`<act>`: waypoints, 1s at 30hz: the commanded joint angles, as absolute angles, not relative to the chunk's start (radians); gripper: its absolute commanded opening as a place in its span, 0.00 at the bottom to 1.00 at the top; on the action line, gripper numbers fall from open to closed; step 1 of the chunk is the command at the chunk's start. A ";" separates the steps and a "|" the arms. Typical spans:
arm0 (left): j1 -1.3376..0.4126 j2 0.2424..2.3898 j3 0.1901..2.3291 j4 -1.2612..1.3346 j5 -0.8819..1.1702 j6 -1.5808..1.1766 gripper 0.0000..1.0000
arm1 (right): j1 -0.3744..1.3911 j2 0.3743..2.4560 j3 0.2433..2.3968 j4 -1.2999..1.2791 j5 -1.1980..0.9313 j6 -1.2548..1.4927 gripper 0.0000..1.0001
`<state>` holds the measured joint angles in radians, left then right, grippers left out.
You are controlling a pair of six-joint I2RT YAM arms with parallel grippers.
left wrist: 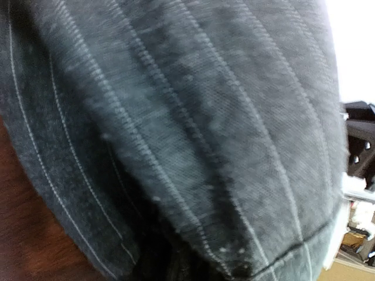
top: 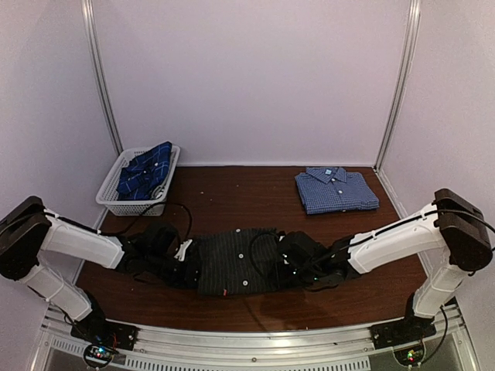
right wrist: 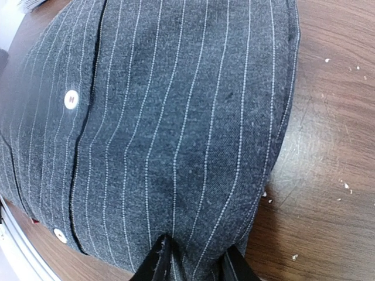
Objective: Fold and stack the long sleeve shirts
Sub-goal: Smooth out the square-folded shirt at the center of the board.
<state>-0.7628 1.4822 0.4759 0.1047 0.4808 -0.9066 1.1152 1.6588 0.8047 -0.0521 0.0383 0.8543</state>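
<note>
The charcoal-black pinstripe shirt (top: 232, 261) lies button-side up at the table's near middle. My left gripper (top: 184, 261) is at its left edge. In the left wrist view the pinstripe cloth (left wrist: 193, 129) fills the frame, its folds bunch toward the bottom middle, and my fingers are hidden. My right gripper (top: 288, 263) is at the shirt's right edge. In the right wrist view its fingertips (right wrist: 157, 264) pinch the folded edge of the shirt (right wrist: 176, 117). The blue-and-white check shirt (top: 336, 190) lies folded at the back right. The navy plaid shirt (top: 145, 170) sits in the basket.
A white plastic mesh basket (top: 116, 202) stands at the back left by the wall. Brown wood table (top: 232, 201) shows between the shirts, with small crumbs (right wrist: 345, 186) on it. Metal frame posts (top: 398, 85) stand at the back corners.
</note>
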 commanded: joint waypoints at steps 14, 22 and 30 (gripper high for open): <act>-0.769 1.210 0.443 -0.124 0.419 -0.873 0.27 | 1.128 1.583 0.925 -0.211 0.137 0.820 0.32; -0.750 1.148 0.480 -0.196 0.378 -0.872 0.22 | 1.134 1.567 0.915 -0.277 0.162 0.827 0.37; -0.667 1.202 0.554 -0.124 0.415 -0.855 0.32 | 1.167 1.527 0.978 -0.403 0.255 0.830 0.44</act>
<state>-0.7044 1.1599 0.4904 -0.1978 0.4007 -0.8749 1.1446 1.5566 0.9165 -0.3145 0.1688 0.8375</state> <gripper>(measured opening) 0.297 0.434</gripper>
